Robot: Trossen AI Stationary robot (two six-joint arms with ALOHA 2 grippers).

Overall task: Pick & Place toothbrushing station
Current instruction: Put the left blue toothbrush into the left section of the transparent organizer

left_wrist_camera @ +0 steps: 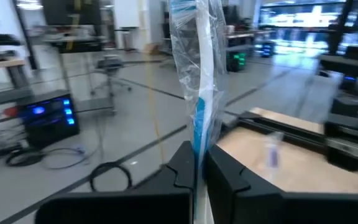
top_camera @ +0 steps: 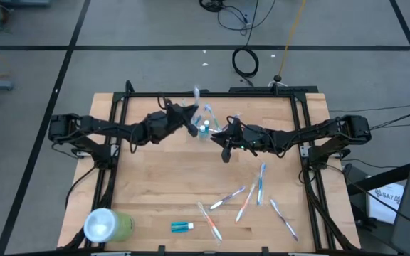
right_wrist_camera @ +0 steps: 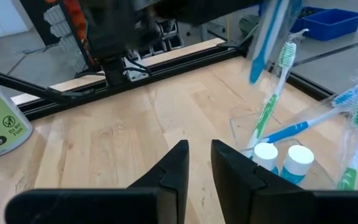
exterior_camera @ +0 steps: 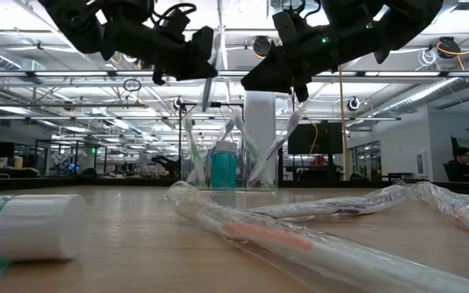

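A small clear plastic cup is seen at the far middle of the desk, already holding several toothbrushes and small blue bottles. Just left of it, the left gripper is raised and clamped on a wrapped toothbrush, held upright. The right gripper hovers just right of the cup, its fingers nearly closed and empty. More wrapped toothbrushes lie on the near right of the desk, a green canister at the near left. For a clean placement, the brush is best centred over the cup's mouth and lowered straight, so its neighbours are not knocked.
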